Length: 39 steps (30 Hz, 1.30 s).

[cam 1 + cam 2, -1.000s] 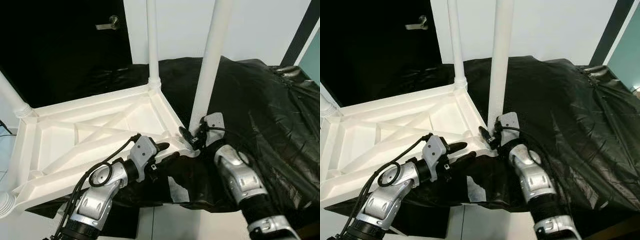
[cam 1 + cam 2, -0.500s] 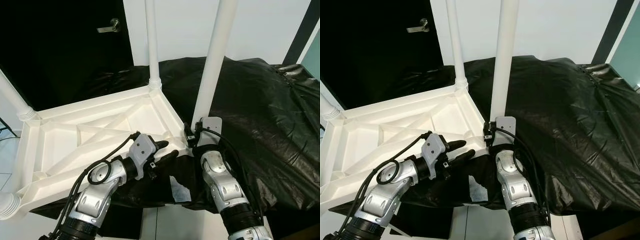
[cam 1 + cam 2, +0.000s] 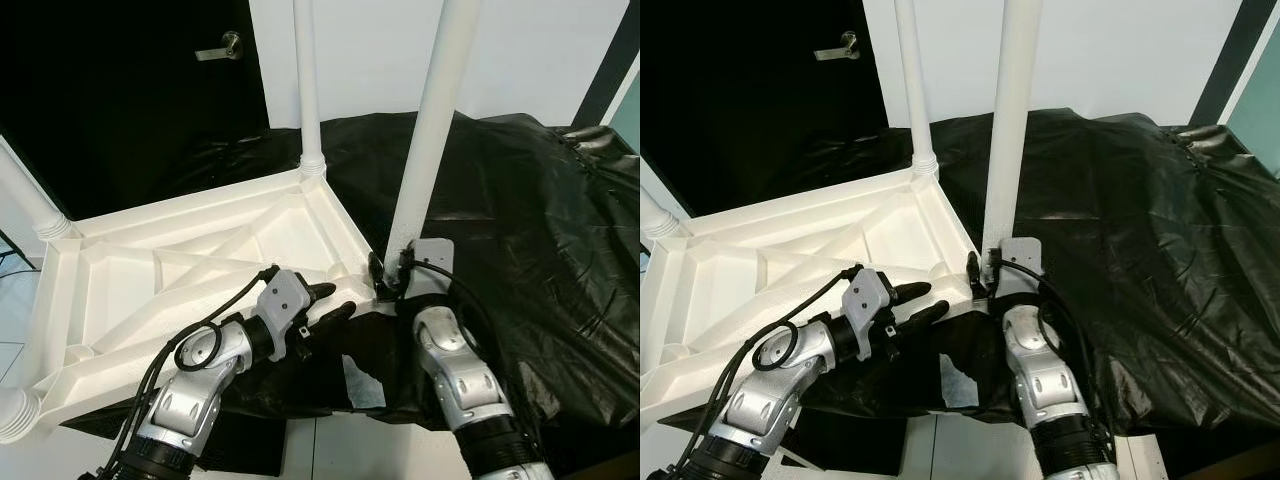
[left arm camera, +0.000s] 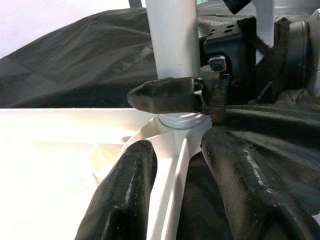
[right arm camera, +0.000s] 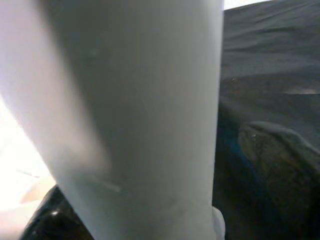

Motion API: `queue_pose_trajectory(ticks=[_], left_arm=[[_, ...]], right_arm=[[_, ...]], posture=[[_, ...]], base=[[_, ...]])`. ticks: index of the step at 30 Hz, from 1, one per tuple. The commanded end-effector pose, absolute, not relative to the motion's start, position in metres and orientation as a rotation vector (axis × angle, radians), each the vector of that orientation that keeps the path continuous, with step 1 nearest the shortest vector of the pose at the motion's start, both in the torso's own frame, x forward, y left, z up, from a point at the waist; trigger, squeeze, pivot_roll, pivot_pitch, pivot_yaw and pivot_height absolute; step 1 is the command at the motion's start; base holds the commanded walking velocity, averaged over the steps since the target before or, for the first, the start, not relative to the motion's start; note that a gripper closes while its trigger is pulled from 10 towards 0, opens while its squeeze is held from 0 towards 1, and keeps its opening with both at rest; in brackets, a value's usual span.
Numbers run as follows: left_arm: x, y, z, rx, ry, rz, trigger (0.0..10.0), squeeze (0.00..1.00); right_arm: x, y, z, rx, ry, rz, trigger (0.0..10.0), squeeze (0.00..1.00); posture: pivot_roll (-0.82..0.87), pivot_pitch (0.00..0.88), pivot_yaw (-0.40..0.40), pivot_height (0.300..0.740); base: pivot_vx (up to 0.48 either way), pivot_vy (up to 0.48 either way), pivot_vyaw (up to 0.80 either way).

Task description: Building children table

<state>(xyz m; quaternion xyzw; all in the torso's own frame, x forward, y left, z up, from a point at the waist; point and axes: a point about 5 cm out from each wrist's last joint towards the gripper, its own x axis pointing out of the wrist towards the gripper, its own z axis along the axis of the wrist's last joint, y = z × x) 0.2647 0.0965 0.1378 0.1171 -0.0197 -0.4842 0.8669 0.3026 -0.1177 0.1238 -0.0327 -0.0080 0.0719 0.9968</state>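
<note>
A white children's table (image 3: 200,250) lies upside down on a surface draped in a black sheet, its legs pointing up. My right gripper (image 3: 385,272) is shut around the base of the near-right table leg (image 3: 425,150), where the leg meets the corner socket. In the left wrist view one black finger of the right gripper (image 4: 167,95) crosses the leg just above the socket. In the right wrist view the leg (image 5: 135,115) is very close and blurred. My left gripper (image 3: 330,302) stands open just left of that corner, its fingers (image 4: 125,200) on either side of the table's rim.
Another leg (image 3: 308,90) stands at the far corner and a third leg (image 3: 25,195) at the left. The black sheet (image 3: 520,220) spreads to the right. A dark door with a handle (image 3: 218,48) is behind. A pale patch (image 3: 362,375) shows on the sheet's front edge.
My right forearm swung left around the leg's base, then partway back right, its gripper staying on the leg. The left gripper stayed at the rim. The view shifted slightly.
</note>
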Motion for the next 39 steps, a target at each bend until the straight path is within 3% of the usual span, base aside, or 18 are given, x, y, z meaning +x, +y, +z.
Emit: queue_pose_trajectory(ticks=[1, 5, 6, 8, 9, 27, 28, 29, 30, 39], left_arm=[[0.264, 0.096, 0.136, 0.256, -0.034, -1.031, 10.0, 0.00], [0.263, 0.096, 0.135, 0.253, -0.034, -1.033, 10.0, 0.00], [0.263, 0.095, 0.135, 0.252, -0.034, -1.034, 10.0, 0.00], [0.263, 0.095, 0.135, 0.252, -0.034, -1.035, 10.0, 0.00], [0.264, 0.096, 0.135, 0.251, -0.034, -1.038, 10.0, 0.00], [0.264, 0.097, 0.138, 0.254, -0.039, -1.033, 10.0, 0.00], [0.264, 0.097, 0.139, 0.254, -0.039, -1.031, 10.0, 0.00], [0.264, 0.097, 0.139, 0.254, -0.039, -1.031, 10.0, 0.00], [0.264, 0.098, 0.139, 0.254, -0.038, -1.030, 10.0, 0.00], [0.264, 0.100, 0.140, 0.257, -0.037, -1.018, 10.0, 0.00]], right_arm=[[0.298, -0.127, 0.117, -0.068, 0.008, 0.185, 10.0, 1.00], [0.294, -0.134, 0.120, -0.076, -0.013, 0.310, 10.0, 1.00], [0.294, -0.136, 0.121, -0.086, -0.016, 0.357, 10.0, 0.95], [0.293, -0.136, 0.121, -0.092, -0.017, 0.385, 10.0, 0.95], [0.295, -0.137, 0.123, -0.106, -0.022, 0.446, 10.0, 0.00], [0.310, -0.131, 0.139, -0.215, -0.043, 0.775, 9.9, 0.00], [0.311, -0.131, 0.138, -0.225, -0.037, 0.794, 3.5, 0.00], [0.311, -0.131, 0.138, -0.225, -0.037, 0.794, 3.5, 0.00], [0.312, -0.131, 0.137, -0.241, -0.036, 0.807, 0.0, 0.00], [0.315, -0.137, 0.136, -0.236, -0.024, 0.799, 0.0, 0.00]], posture=[[-0.05, 0.000, 0.037, 0.740], [-0.05, 0.000, 0.040, 0.740], [-0.05, 0.000, 0.044, 0.740], [-0.06, 0.000, 0.045, 0.740], [-0.06, 0.000, 0.050, 0.740], [-0.04, 0.000, 0.055, 0.740], [-0.04, 0.000, 0.056, 0.740], [-0.04, 0.000, 0.056, 0.740], [-0.03, 0.000, 0.055, 0.740], [-0.02, 0.000, 0.057, 0.740]], base=[[0.000, 0.000, 0.00], [0.000, 0.000, 0.00], [0.000, 0.000, 0.00], [0.000, 0.000, 0.00], [0.000, 0.000, 0.00], [0.000, 0.000, 0.00], [0.000, 0.000, 0.00], [0.000, 0.000, 0.00], [0.000, 0.000, 0.00], [0.000, 0.000, 0.00]])
